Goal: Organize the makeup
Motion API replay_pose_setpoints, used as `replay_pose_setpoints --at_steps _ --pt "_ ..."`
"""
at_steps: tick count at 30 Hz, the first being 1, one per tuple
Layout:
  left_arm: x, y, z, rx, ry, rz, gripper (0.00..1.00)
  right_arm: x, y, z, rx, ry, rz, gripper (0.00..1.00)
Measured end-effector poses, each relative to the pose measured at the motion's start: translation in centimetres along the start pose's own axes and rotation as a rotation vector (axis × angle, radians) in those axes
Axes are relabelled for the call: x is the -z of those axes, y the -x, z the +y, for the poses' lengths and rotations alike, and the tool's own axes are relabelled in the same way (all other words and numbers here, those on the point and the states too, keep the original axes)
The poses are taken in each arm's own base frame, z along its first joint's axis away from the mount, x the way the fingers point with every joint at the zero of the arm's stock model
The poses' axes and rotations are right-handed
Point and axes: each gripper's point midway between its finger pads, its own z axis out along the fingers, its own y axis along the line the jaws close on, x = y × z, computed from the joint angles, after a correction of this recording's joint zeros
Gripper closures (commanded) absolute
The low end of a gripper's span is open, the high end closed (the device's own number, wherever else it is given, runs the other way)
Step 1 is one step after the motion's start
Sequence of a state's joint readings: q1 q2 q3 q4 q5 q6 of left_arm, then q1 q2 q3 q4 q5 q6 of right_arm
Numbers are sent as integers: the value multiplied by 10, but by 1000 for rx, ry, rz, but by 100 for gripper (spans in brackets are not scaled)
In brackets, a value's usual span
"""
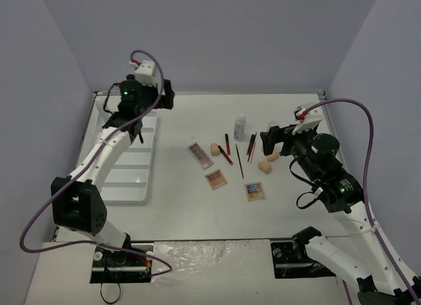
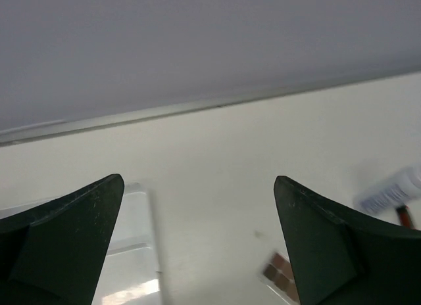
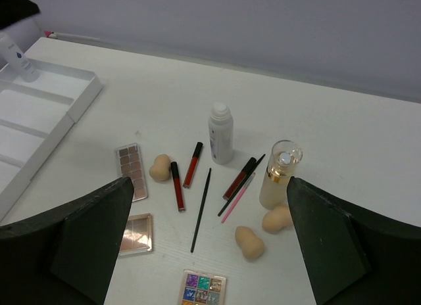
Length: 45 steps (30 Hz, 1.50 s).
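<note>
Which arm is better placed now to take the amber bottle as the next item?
Right. The right gripper is open and faces the amber bottle and the sponge beside it. The left gripper, also open, hangs over the white tray, away from the loose makeup.

Bright, even light; left wrist view slightly blurred

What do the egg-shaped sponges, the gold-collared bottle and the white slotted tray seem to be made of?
The egg-shaped sponges look like soft foam: matte peach, no glare. The gold-collared bottle is clear glass or hard plastic, unclear which; its cap is see-through, the collar shiny, metallic-looking. The white slotted tray is probably moulded plastic: smooth, thin dividers.
</note>
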<state>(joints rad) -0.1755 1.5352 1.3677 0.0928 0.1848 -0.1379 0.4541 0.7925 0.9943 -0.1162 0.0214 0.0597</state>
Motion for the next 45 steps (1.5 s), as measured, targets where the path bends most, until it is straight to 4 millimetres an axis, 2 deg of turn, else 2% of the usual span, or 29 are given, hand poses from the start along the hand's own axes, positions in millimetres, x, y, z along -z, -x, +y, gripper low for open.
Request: replay_pose_setpoints --at_steps 4,7,12,19,24,27,31,35,38,41,43,45 --pt "-14 -49 -92 -26 -185 115 3 2 1 -3 -1 -16 -7 0" --pt "-25 -85 -138 -43 -269 190 3 3 0 -5 -4 -29 -6 0" --pt "-49 -126 -195 -67 -376 259 4 4 1 -8 -16 -47 -11 0" --pt "-85 -149 -255 -60 -503 243 9 6 -2 -9 -24 -50 2 0" --pt "-99 -164 -279 -52 -561 242 12 7 -5 -9 -32 -52 14 0" --pt "-104 -170 -285 -41 -576 239 14 7 -7 -9 -37 -53 19 0" --pt "-112 -175 -290 -36 -580 235 22 8 -8 -10 -41 -59 23 0" --pt "-122 -174 -293 -33 -572 216 39 10 -7 -11 -44 -69 19 0" --pt "-125 -177 -293 -30 -568 214 54 14 -5 -13 -46 -75 11 0" --pt "-124 -177 -294 -26 -569 215 82 17 -3 -14 -48 -81 2 0" --pt "-124 -177 -294 -23 -568 215 96 18 -3 -15 -47 -83 2 0" --pt "-125 -176 -294 -20 -565 212 100 18 -3 -15 -47 -86 2 0"
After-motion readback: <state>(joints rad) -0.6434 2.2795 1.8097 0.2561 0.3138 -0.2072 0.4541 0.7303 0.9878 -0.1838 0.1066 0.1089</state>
